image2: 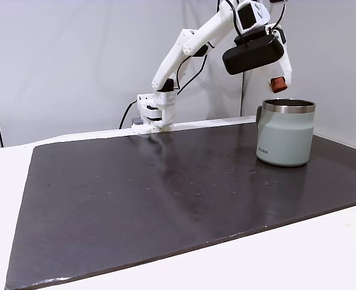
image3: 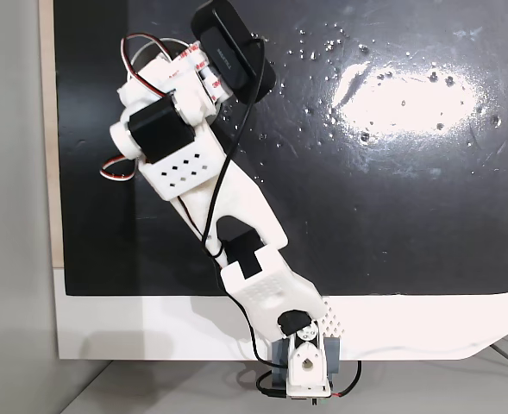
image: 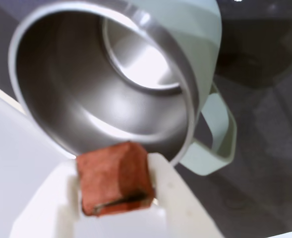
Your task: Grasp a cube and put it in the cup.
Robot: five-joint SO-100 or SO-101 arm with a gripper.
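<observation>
Overhead, jaws clamp the cube (image2: 278, 84) just above the cup (image2: 284, 140), its dark base lettering too small to read.

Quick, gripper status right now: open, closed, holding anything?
Gripper: jaws closed on the cube, held in the air above the cup, near its rim.

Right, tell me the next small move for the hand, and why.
Probably shift the hand slightly further over the cup, then open. In the side fixed view the cube hangs above the steel rim but near its left edge; in the wrist view the cube, clamped between the fingers, sits at the rim's near edge, so releasing now might clip it.
</observation>
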